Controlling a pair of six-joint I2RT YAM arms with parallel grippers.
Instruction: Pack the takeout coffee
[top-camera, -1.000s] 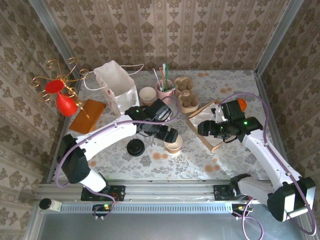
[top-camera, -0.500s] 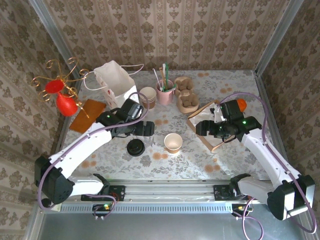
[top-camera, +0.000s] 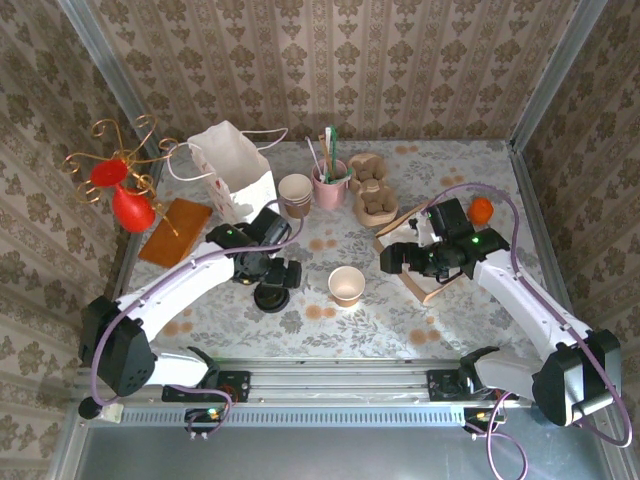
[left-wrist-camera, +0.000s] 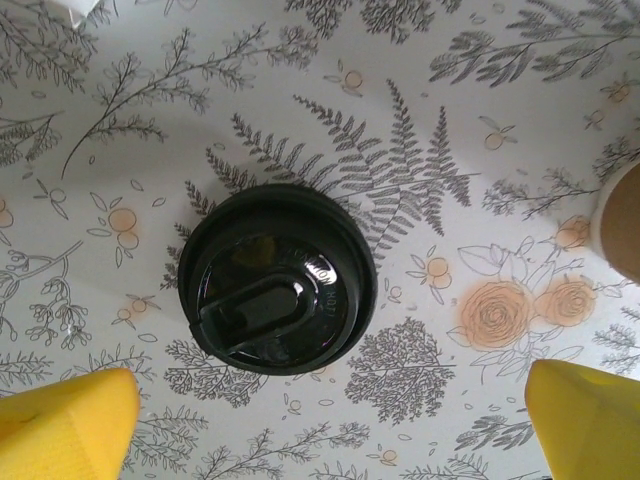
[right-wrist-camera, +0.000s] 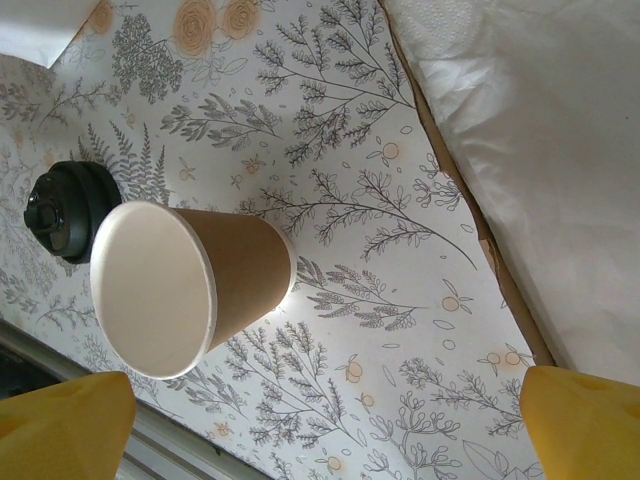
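Takeout coffee cup (top-camera: 346, 286) stood upright and lidless at the middle of the table (top-camera: 450, 330). Its black lid (top-camera: 269, 298) lay flat just to its left, apart from it. The left gripper (top-camera: 274, 276) had been at the cup a second before. It had since swung away and settled over the lid, yellow fingers (left-wrist-camera: 70, 420) spread wide on either side with nothing between them. The right gripper (top-camera: 392, 258), beside the wooden tray (top-camera: 428, 292), had widened its jaws over the same second and edged toward the cup, also empty. The white paper bag (top-camera: 235, 170) stood open at the far left, well apart from both. The shift suggested that capping the cup came next and that bagging had yet to begin. From the right wrist the cup appeared empty, though its pale interior made that hard to confirm.
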